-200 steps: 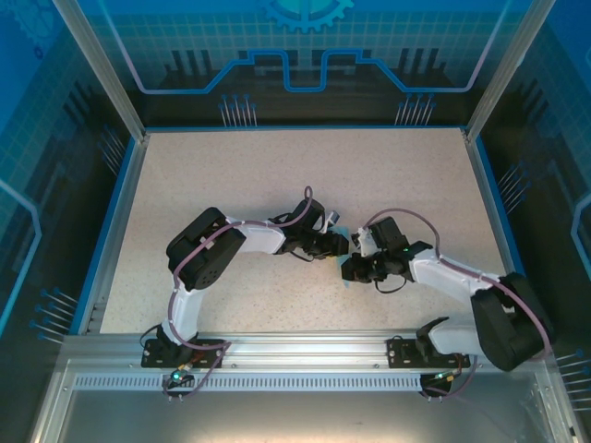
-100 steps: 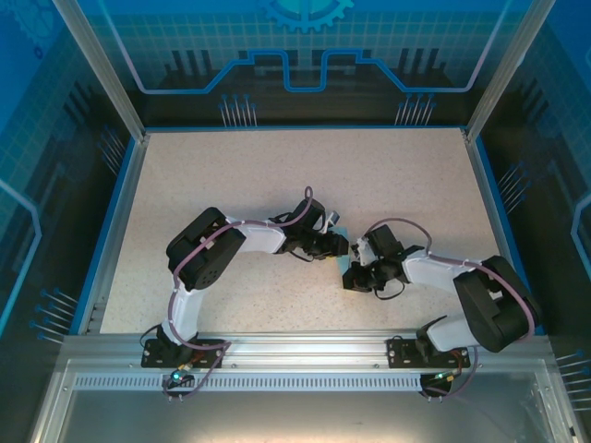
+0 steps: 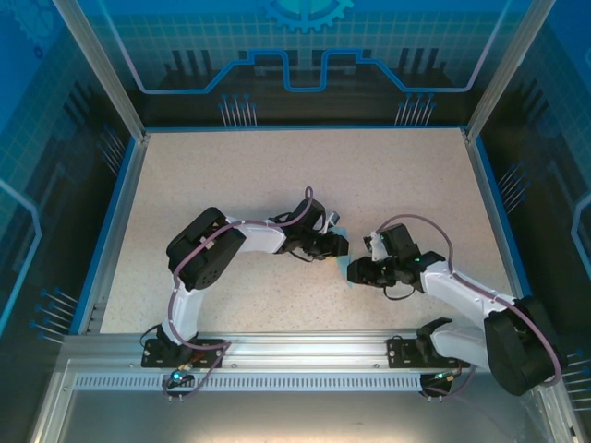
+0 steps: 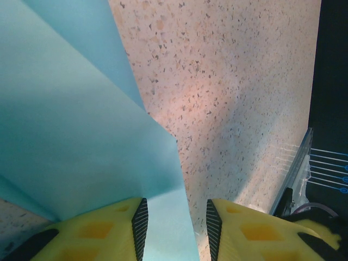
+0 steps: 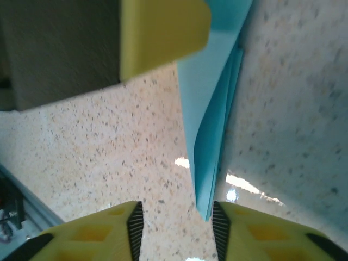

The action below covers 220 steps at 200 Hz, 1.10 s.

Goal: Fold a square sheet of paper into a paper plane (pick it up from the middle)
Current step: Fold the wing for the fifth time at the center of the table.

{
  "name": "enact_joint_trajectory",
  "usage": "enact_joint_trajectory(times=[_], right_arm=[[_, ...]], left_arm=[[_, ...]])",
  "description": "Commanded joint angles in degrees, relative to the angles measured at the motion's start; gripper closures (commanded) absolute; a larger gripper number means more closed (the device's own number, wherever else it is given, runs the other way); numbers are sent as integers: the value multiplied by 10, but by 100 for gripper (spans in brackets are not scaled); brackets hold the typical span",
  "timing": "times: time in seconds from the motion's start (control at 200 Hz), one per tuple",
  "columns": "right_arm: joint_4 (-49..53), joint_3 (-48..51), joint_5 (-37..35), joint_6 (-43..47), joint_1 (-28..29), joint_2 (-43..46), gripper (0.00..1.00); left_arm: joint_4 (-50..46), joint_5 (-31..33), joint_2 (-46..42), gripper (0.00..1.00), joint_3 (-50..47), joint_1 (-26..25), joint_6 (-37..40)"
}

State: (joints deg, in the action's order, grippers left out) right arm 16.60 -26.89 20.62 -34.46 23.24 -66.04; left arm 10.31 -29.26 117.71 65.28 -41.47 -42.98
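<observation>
Top view: folded light-blue paper sheet (image 3: 335,225) at frame centre, mostly hidden between both wrists. Left wrist cam: left gripper (image 4: 175,231) jaws apart, paper edge lying between them over the speckled table (image 4: 234,109). Right wrist cam: right gripper (image 5: 176,231) released, layered paper tip between its fingers.
</observation>
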Motion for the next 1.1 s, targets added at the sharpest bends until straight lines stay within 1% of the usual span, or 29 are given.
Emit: enact_joint_trajectory(times=[0.0,0.12,0.31,0.515,0.76,0.855,0.915,0.945,1.02,1.095], right_arm=[[13,-31,-43,16,-6,-22,58],[-16,-44,-33,18,-9,-44,56],[-43,-59,-21,21,-10,-102,55],[-63,-66,-31,24,-12,-125,57],[-81,-64,-32,31,-14,-171,59],[-87,-54,-44,30,-16,-185,65],[-84,-49,-48,29,-17,-192,76],[-86,-45,-50,28,-18,-193,79],[-101,-32,-43,21,-18,-192,82],[-94,-35,-39,19,-17,-198,84]], left_arm=[[-23,-1,6,61,14,-1,10],[-22,-2,5,61,15,-1,7],[-17,-4,3,61,17,-1,1],[-13,-5,2,61,15,-1,-2],[-6,-7,1,61,18,-1,-9],[-4,-7,-1,61,18,-2,-10],[-7,-6,-4,60,19,-1,-10],[-7,-6,-7,60,20,0,-9],[-15,-3,-16,59,23,0,-4],[-26,-4,-28,59,29,1,0]])
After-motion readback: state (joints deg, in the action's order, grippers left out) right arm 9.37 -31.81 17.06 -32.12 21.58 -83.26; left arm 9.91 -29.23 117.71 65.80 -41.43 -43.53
